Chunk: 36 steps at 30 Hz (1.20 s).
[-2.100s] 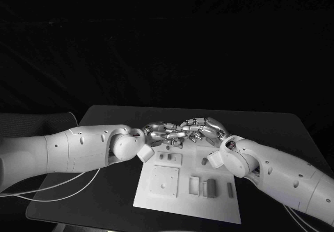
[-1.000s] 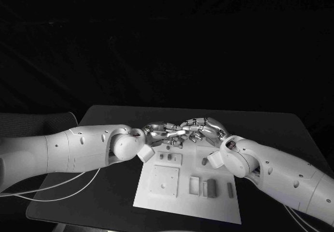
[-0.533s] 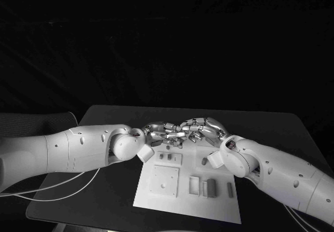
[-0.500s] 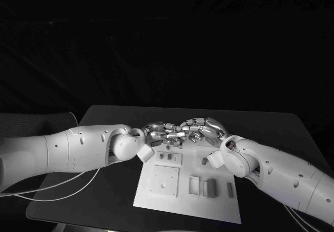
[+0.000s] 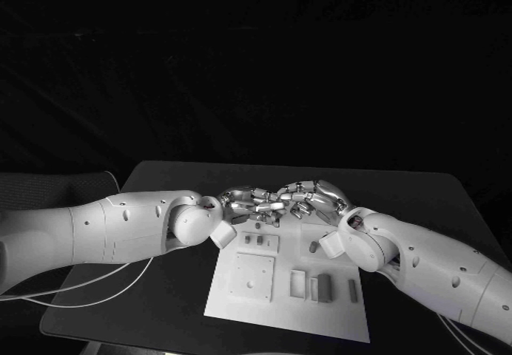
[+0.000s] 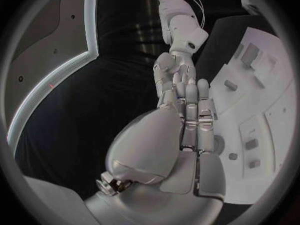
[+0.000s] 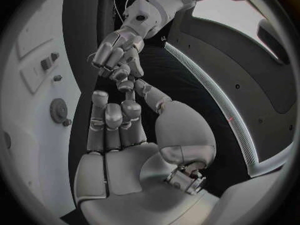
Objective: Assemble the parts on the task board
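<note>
L hand and R hand meet fingertip to fingertip over far edge of board, prob. passing or re-seating a small part between them. Can't tell if either grips anything; fingers curled, contact point hidden. Board mid-table. Counted on board: approx six parts, some seated in slots; two hands, one board

Both white arms reached inward from either side and met in the middle. The left hand and the right hand were fingertip to fingertip, their fingers curled toward each other and touching. Whether anything was pinched between them could not be told.
</note>
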Tool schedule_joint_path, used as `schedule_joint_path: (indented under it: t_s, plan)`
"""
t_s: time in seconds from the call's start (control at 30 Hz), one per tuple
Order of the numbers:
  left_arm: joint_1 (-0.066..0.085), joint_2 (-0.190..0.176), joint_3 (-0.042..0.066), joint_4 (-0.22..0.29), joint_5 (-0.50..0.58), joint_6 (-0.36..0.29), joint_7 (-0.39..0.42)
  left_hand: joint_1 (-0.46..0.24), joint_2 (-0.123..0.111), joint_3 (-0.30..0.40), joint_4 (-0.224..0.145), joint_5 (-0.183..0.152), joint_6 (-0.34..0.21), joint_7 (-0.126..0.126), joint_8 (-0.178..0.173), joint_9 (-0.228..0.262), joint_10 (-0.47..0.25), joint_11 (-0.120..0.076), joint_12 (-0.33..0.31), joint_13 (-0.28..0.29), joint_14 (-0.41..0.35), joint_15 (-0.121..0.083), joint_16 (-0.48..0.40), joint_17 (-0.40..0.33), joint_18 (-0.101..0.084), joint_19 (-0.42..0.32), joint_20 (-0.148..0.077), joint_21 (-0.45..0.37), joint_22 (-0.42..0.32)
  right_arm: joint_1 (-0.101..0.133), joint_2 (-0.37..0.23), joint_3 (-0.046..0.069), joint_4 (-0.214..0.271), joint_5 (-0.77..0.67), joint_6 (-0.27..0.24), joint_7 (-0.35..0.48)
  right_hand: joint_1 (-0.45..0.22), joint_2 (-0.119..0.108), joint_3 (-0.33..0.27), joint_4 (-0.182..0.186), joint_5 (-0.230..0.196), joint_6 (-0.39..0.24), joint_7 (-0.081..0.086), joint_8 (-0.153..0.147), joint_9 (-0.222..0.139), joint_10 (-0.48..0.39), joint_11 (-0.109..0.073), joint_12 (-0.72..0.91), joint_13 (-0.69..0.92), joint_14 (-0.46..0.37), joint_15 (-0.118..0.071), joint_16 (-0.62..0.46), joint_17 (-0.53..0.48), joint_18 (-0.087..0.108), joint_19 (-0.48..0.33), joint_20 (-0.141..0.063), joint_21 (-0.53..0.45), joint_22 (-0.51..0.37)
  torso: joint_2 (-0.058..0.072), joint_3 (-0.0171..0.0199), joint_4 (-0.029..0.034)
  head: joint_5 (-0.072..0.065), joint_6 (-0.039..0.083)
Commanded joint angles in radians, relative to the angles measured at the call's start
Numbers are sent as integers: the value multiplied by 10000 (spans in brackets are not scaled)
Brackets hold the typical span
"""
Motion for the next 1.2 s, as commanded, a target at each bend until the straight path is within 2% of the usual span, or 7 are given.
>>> schedule_joint_path:
  t_s: [0.03, 0.23, 0.47, 0.6, 1.03, 1.2]
  plan:
    - [26, -11, 26, -9, 39, 80, 212, -53, 805, 54, -1, 31, 35, 32, 41, 15, 33, 6, -4, -17, 33, -14, 55, -10, 30, 37, -14, -25, -9, -26, -33, -14, -18, -131, 152, -77, 16, 127, 64, -15, 28, 121, 38, 117, 159, -70, -15, 70, 10, 10, -58, 50, 11, 150, -50, 17, 8, 125, 0, 1, 3, 2, -12]
    - [26, -12, 26, -10, 39, 122, 141, -117, 911, 161, -9, 31, -43, 91, -5, 2, -12, 37, -46, -47, 20, -14, 53, -17, 33, 14, -18, -32, -18, -26, -52, -14, -19, -132, 150, -79, 11, 124, 70, -15, 27, 120, 38, 117, 161, -70, -15, 70, 10, 9, -59, 51, 11, 150, -50, 17, 9, 126, 0, 3, -1, 10, -13]
    - [26, -8, 26, -17, 6, 266, 12, -217, 1169, 330, -11, 31, -256, 245, -125, -36, -216, 123, -141, -97, -37, 11, 44, -24, 36, -65, -3, -40, -23, -26, -71, -14, -21, -133, 182, -97, 6, 122, 77, -14, 27, 120, 37, 117, 164, -69, -15, 70, 11, 9, -59, 52, 11, 150, -50, 17, 11, 127, 0, 6, -3, 12, -19]
    - [26, -4, 26, -14, -116, 290, 2, -294, 1240, 371, -8, 30, -348, 324, -175, -51, -330, 169, -179, -112, -64, 27, 45, -24, 41, -102, 10, -35, -15, -26, -76, -14, -19, -139, 191, -101, 4, 122, 81, -15, 27, 120, 37, 117, 165, -69, -16, 71, 11, 9, -60, 53, 12, 150, -50, 17, 12, 127, 2, 4, -3, 9, -22]
    - [26, 3, 26, -3, -143, 201, -136, -829, 865, 262, 7, 29, -447, 414, -213, -45, -436, 228, -147, -90, -65, 40, 75, -21, 55, -90, 28, 4, 32, -26, -81, -14, -11, -149, 202, -101, -1, 121, 93, -15, 26, 121, 36, 118, 169, -68, -17, 72, 12, 9, -61, 54, 12, 150, -50, 16, 14, 128, 1, 3, 2, -4, -27]
    - [26, 6, 26, -2, -142, 221, -133, -1516, 717, 265, 7, 29, -593, 503, -276, -53, -596, 287, -139, -82, -69, 44, 79, -34, 74, -79, 30, 6, 52, -26, -81, -14, -12, -149, 206, -101, -4, 121, 98, -15, 26, 121, 36, 119, 171, -68, -17, 72, 13, 9, -61, 55, 12, 150, -50, 15, 15, 129, 0, 1, 2, 1, -33]
